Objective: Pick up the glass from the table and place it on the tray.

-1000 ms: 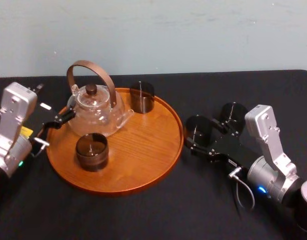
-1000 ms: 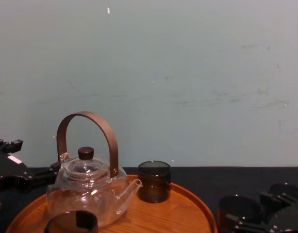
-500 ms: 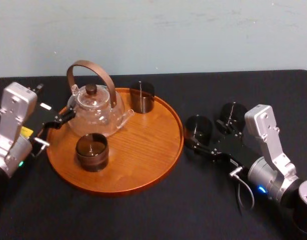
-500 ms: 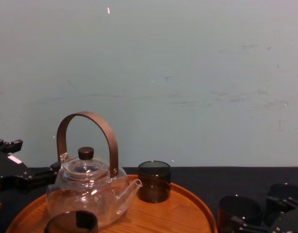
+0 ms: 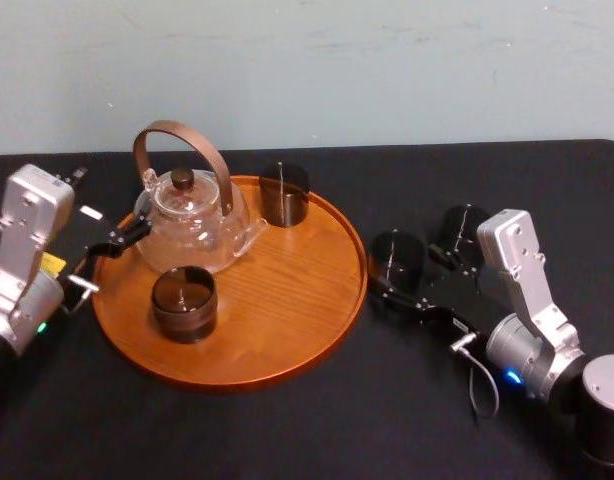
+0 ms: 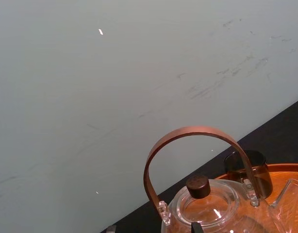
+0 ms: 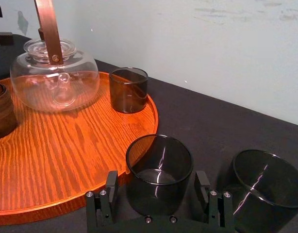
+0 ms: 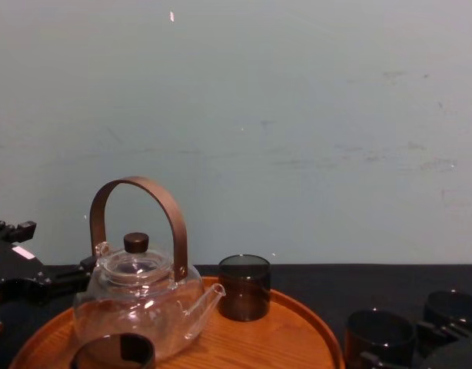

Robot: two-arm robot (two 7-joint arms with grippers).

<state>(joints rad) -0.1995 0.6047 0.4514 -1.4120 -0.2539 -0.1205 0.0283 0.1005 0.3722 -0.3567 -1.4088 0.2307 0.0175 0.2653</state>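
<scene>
Right gripper [image 7: 157,183] sits open, fingers straddling the glass [image 7: 159,165], which stands on the table [image 5: 287,420] just off the tray [image 5: 277,315] at its 3 o'clock, so grasp, lift and placement all remain, while left gripper [image 5: 117,258] idles open at 9 o'clock.

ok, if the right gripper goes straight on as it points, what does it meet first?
The near dark glass, which stands between the fingers of the open right gripper, touching neither. Past it, probably the tray rim. The left gripper sits by the teapot.
</scene>
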